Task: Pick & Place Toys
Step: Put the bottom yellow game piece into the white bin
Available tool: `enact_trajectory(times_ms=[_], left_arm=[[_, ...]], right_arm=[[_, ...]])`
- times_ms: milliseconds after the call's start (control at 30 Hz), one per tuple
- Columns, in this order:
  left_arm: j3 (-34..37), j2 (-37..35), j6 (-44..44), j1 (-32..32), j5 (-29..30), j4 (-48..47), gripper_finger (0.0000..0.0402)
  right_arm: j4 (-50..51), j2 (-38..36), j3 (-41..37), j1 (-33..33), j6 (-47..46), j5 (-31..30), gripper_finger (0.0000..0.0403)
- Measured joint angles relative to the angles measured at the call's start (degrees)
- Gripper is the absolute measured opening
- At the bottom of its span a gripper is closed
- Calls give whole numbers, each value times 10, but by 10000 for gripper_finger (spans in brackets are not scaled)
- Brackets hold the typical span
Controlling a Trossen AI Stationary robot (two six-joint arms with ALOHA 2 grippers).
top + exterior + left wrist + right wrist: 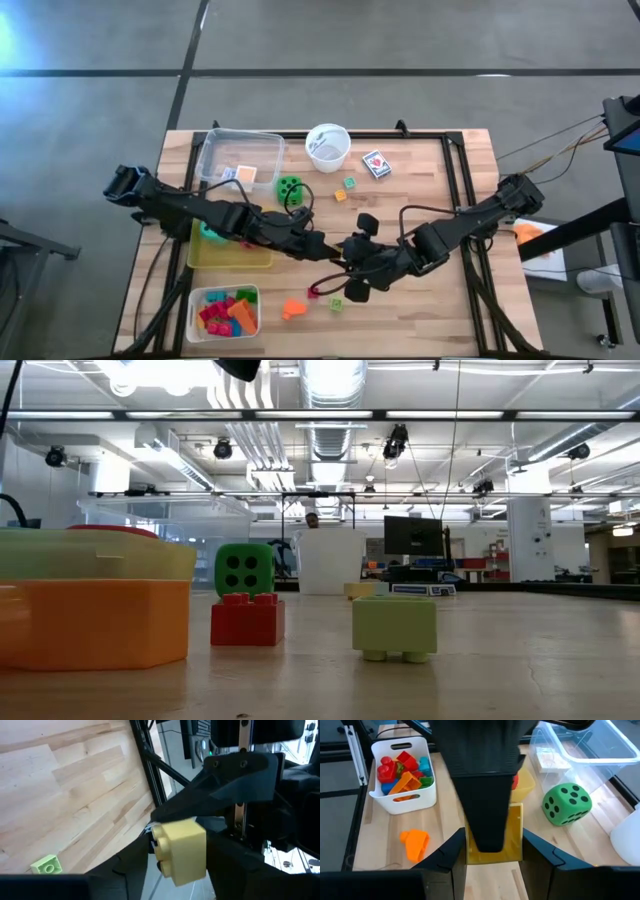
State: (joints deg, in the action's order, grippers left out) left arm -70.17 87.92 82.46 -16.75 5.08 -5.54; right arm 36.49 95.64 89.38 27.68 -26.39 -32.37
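So the yellow block (pixel 182 850) is up off the surface, mid-table, sandwiched between both arms. Looks like a hand-off to me.

The right hand (pixel 494 852) has it pinched, 1 finger flat on each side face. The left hand (pixel 182 866) is set around the same block from the opposite direction. Honestly I cannot tell if that one is gripping or just sitting around it.

Handling-wise it's a chunky hard plastic brick with studs. I'd guess it's light and stiff and won't squash, but smooth enough to twist out of a loose pinch. Best hold is the 2 flat side walls, not the studded face. With the right hand already on 1 pair of faces, the left has to use the free pair.

Stuff nearby:
- the green die (pixel 566 805) sits just off to the side
- the clear tray (pixel 240 150) is beyond that
- the yellow tray (pixel 230 255) is under the left arm
- the white tray (pixel 402 802) is full of red, orange and teal blocks
- an orange piece (pixel 415 842) lies loose beside the white tray
- a light green block (pixel 47 865) lies on the wood below

The main obstacle is the 2 arms crowding each other. The loose bits underneath could get knocked too.
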Motion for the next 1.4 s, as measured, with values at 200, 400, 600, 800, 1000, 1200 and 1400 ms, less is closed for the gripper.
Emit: enact_trajectory(times_ms=[200, 400, 600, 800, 1000, 1200, 1400], left_arm=[[0, 0, 0, 4, 0, 0, 151], [0, 0, 0, 4, 0, -1, 112], [0, 0, -11, 4, 0, -1, 99], [0, 0, -44, 5, -4, 2, 96], [0, -4, -120, 5, -47, -60, 95], [0, -20, -182, 0, -99, -205, 95], [0, -28, -212, -29, -176, -406, 95]], right_arm=[[-2, 0, 0, 0, -3, 14, 128], [1, 1, 0, 1, -2, -1, 128], [0, 1, -1, 1, 1, -7, 128], [-12, 1, 0, 0, -9, 12, 223], [3, 1, 0, 0, -43, 25, 334], [24, 1, -3, 3, -67, 41, 364], [52, 1, -14, 6, -102, 70, 366]])
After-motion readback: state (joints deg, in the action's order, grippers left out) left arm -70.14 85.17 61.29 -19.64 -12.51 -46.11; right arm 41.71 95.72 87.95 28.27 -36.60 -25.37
